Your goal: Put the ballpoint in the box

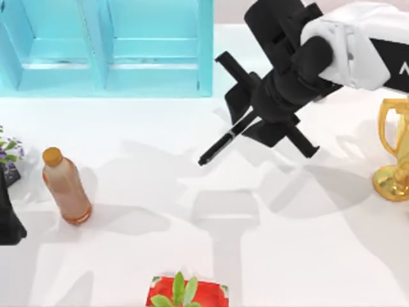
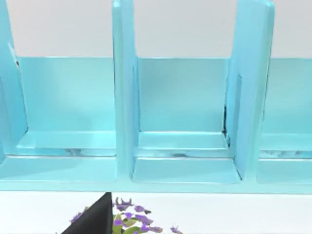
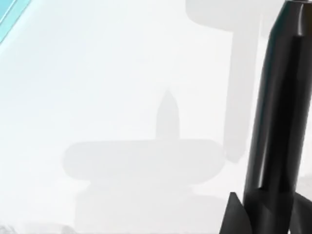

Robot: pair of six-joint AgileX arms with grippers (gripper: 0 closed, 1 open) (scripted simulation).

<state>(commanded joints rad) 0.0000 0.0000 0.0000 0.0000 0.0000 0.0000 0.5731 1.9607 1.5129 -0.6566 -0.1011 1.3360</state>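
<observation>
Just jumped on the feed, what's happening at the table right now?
The right end effector holds the ballpoint up off the white table, below and right of the turquoise box. The pen has not yet reached a compartment. The left arm sits parked at the table's left edge, near the brown bottle.

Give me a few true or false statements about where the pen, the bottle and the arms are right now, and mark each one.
1. The right claw holds the ballpoint above the table. True.
2. The ballpoint already lies inside the blue box. False: it is in the air, near the box's right end.
3. The brown bottle lies on the table's left side. True.
4. A gold trophy stands beside the bottle. False: it stands at the table's right edge.
5. The left arm sits at the left edge. True.
</observation>
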